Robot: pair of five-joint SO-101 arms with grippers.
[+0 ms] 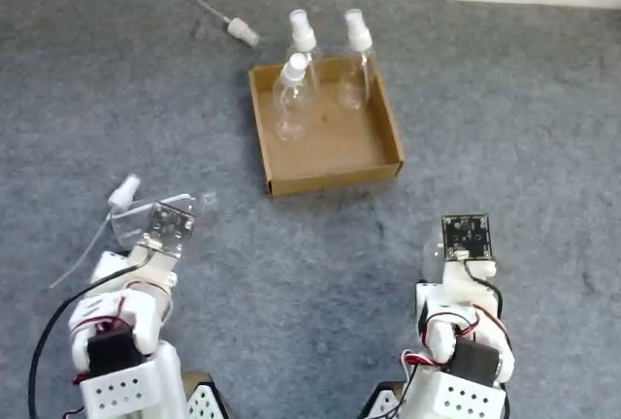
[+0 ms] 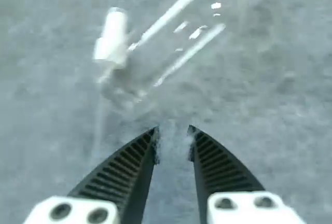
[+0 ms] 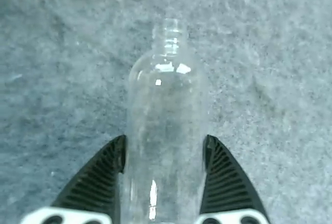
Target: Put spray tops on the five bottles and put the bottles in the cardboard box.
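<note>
While your right gripper is clamped on one uncapped bottle and your left gripper hangs slightly parted, holding nothing, near one uncapped bottle lying on the carpet, three capped bottles stand in the cardboard box, with one loose spray top beyond.

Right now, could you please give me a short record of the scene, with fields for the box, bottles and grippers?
Box: cardboard box, open, on the grey carpet
Inside box: three bottles, upright, spray tops on
Left gripper: slightly open, empty, just short of a lying bottle with its top off
Right gripper: shut on a topless bottle
Loose spray tops: one on the carpet beyond the box, one by the lying bottle
Remaining: two bottles to cap, two to box
</note>
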